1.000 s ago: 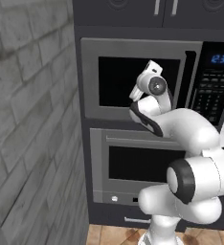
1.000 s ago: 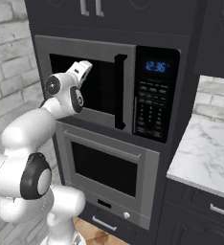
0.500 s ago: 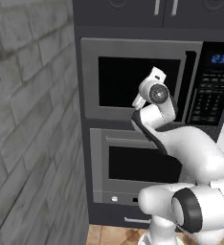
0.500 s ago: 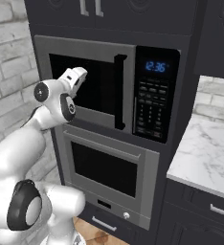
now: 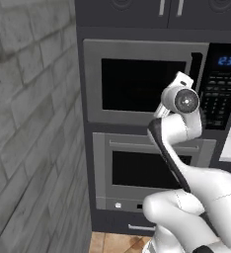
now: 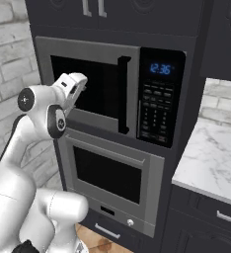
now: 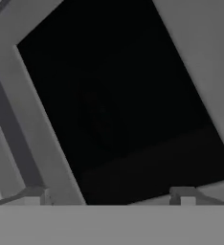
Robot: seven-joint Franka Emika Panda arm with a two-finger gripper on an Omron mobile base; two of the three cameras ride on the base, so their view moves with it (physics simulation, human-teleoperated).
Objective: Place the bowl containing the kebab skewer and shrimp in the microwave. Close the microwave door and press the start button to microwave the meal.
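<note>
The microwave door (image 5: 142,84) stands shut, its dark window facing me and its black vertical handle (image 5: 195,74) at the right edge. The same microwave door (image 6: 95,86) is seen from the other side, with the keypad panel (image 6: 157,111) and blue display (image 6: 160,68) to its right. My gripper (image 7: 109,196) is open, with its fingertips (image 7: 35,194) far apart and nothing between them. It points at the dark window from close range. The white hand (image 5: 180,81) hovers before the door's right half. The bowl, kebab skewer and shrimp are hidden.
An oven (image 5: 147,168) with a horizontal bar handle sits directly under the microwave. A grey brick wall (image 5: 28,138) closes the left side. A marble counter (image 6: 211,158) lies to the right, and dark cabinets (image 6: 117,15) hang above.
The hand has shifted a little right and lower across the door front, and the elbow has swung down and outward. The door stays shut.
</note>
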